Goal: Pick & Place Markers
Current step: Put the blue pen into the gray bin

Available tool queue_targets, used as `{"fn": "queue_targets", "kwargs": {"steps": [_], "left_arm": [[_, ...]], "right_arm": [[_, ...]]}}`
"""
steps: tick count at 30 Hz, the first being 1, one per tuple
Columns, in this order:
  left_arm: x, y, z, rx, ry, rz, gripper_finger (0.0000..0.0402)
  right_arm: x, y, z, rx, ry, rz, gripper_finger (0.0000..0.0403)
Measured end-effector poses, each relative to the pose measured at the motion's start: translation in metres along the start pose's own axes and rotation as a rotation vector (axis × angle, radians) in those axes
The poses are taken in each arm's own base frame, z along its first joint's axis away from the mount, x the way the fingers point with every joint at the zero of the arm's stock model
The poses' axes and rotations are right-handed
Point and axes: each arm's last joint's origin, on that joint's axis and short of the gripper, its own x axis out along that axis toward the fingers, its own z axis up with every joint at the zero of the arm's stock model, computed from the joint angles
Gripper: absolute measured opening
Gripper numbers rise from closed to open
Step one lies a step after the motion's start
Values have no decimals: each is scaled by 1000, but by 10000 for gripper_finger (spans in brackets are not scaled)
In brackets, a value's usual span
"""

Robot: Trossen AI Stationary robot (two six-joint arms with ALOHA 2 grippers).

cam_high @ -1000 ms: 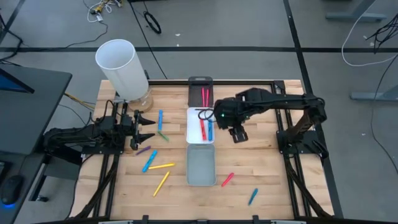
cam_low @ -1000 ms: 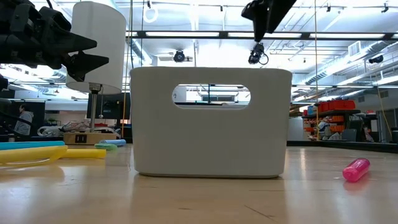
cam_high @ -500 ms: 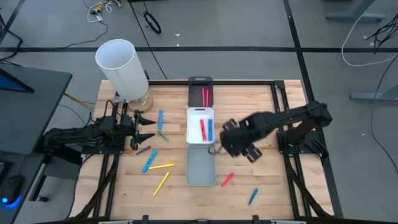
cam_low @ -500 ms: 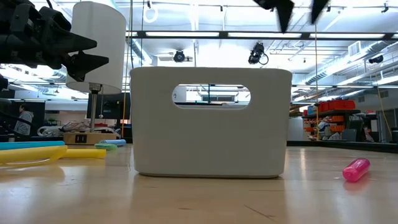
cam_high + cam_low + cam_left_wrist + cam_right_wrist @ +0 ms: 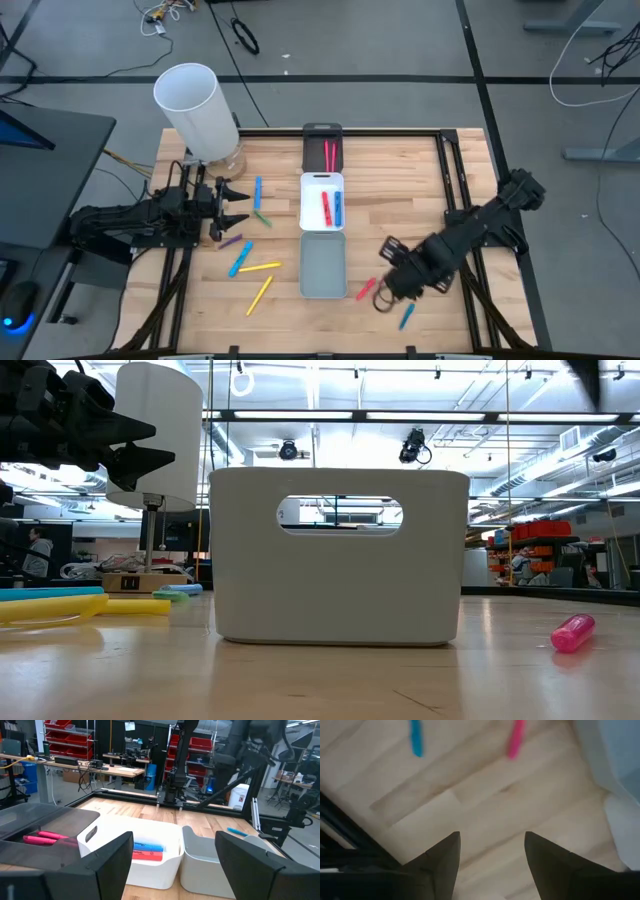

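Loose markers lie on the wooden table: a red one [image 5: 366, 289] and a blue one [image 5: 406, 316] near the front right, and blue [image 5: 240, 258], yellow [image 5: 258, 267], green [image 5: 262, 217] and purple [image 5: 230, 241] ones on the left. My right gripper [image 5: 384, 293] hangs open above the table between the red and blue markers, pointing down and holding nothing. Its wrist view shows the red marker [image 5: 516, 740] and the blue marker [image 5: 416, 737] beyond the fingers. My left gripper [image 5: 235, 205] waits open and level at the table's left side.
Three trays stand in a row down the table's middle. The black one [image 5: 322, 135] holds two red markers, the white one [image 5: 322, 182] a red and a blue marker, and the grey one [image 5: 323, 270] shows none. A tall white cylinder [image 5: 197, 110] stands at the far left.
My right gripper has swung from above the white tray toward the table's near right, past the grey tray, sinking and rolling about its own axis as it went. It has stayed open and has carried nothing. No marker has moved.
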Motion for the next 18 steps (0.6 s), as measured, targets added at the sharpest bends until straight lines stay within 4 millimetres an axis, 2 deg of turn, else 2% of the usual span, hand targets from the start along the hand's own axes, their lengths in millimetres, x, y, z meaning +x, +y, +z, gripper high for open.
{"fn": "queue_targets", "kwargs": {"steps": [5,9,14,18], "left_arm": [[0,0,0,0,0,0,288],[0,0,0,0,0,0,288],[0,0,0,0,0,0,288],[0,0,0,0,1,0,288]], "right_arm": [[10,33,13,-73,-6,-2,222],[16,51,22,-83,-48,-12,222],[21,68,30,-90,-106,14,222],[20,74,36,-50,-164,31,222]]}}
